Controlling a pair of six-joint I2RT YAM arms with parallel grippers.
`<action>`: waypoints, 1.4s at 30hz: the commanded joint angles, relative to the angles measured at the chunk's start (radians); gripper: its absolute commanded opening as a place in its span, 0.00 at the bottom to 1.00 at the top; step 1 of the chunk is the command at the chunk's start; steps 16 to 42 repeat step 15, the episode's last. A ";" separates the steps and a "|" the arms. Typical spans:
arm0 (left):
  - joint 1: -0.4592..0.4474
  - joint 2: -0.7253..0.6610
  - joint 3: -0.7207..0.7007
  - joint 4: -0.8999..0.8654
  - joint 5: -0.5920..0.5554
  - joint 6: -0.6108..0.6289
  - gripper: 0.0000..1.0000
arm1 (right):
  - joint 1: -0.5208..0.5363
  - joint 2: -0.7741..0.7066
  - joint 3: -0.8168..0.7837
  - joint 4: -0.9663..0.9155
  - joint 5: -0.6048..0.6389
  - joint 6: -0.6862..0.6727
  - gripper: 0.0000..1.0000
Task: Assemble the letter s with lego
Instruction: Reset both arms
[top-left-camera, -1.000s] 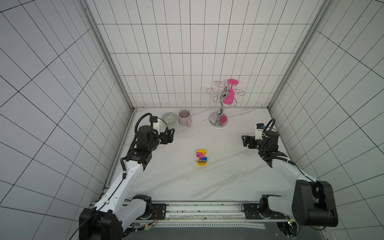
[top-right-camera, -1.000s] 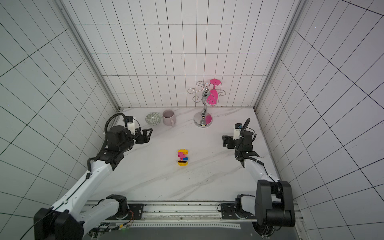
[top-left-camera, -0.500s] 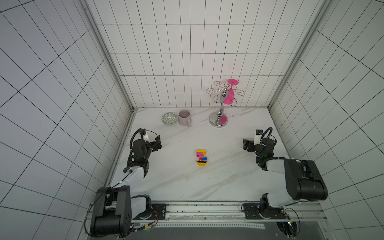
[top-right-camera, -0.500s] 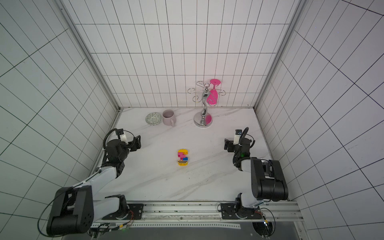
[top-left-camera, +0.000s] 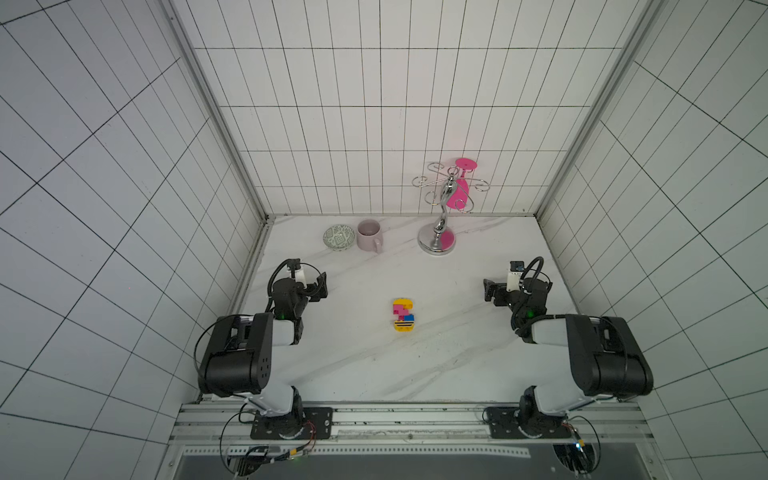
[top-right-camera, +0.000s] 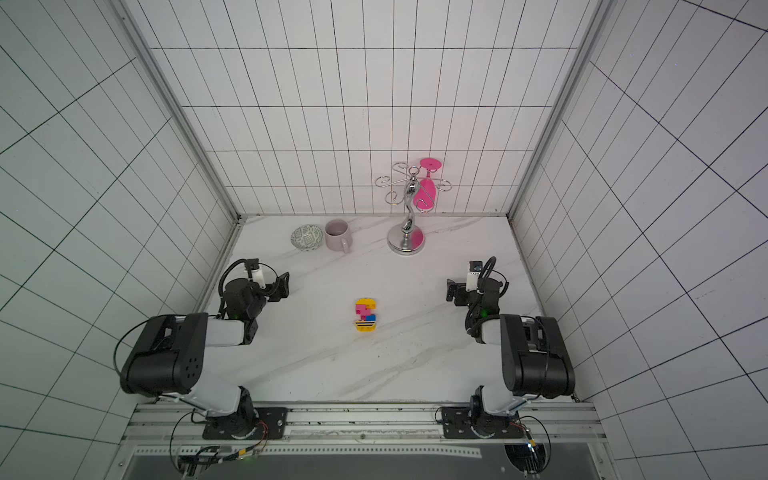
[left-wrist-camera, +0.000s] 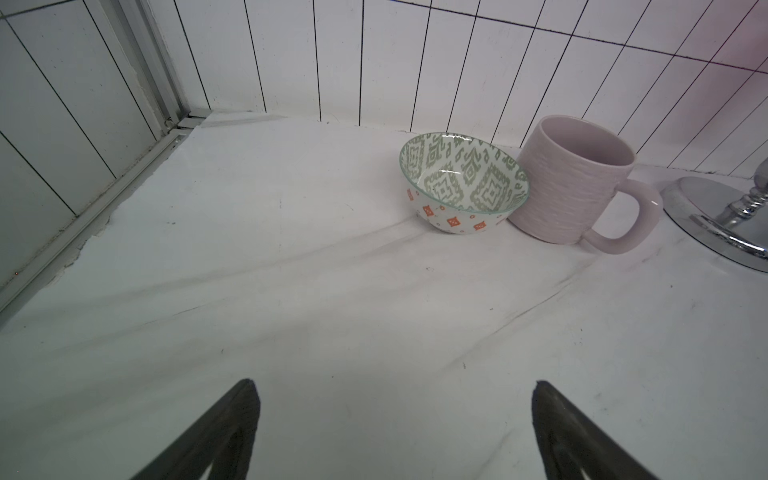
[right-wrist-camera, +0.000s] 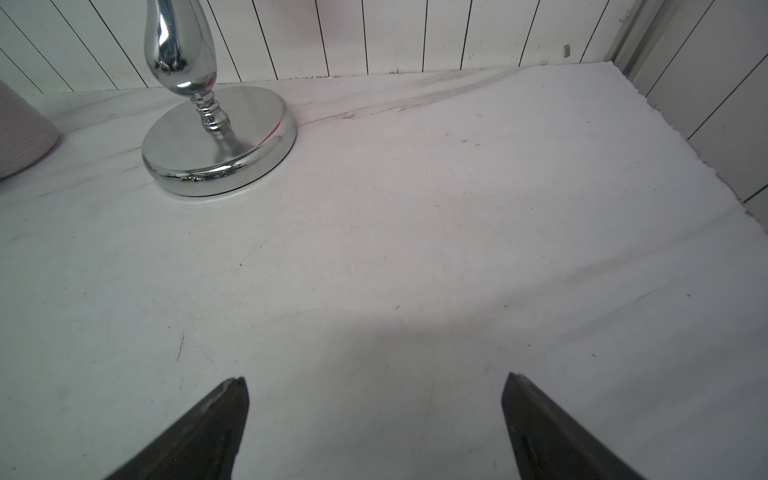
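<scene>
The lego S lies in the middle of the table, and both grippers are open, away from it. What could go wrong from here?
1. The letter s lies free between the arms; a low sweep by either arm could push it or split its bricks.
2. The left gripper faces the bowl and mug; a forward move may knock them.
3. The right gripper faces the chrome stand, whose hanging goblet could fall if bumped.

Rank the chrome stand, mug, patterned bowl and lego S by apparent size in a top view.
1. chrome stand
2. mug and patterned bowl, about alike
3. letter s, slightly smaller despite sitting nearer the camera
</scene>
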 joint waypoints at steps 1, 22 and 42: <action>0.002 -0.010 0.022 0.022 0.009 0.014 0.98 | 0.006 -0.001 0.022 0.035 0.008 -0.004 0.98; 0.002 -0.011 0.020 0.029 0.010 0.017 0.98 | 0.010 -0.004 0.022 0.027 0.021 -0.005 0.98; 0.002 -0.011 0.020 0.029 0.010 0.017 0.98 | 0.010 -0.004 0.022 0.027 0.021 -0.005 0.98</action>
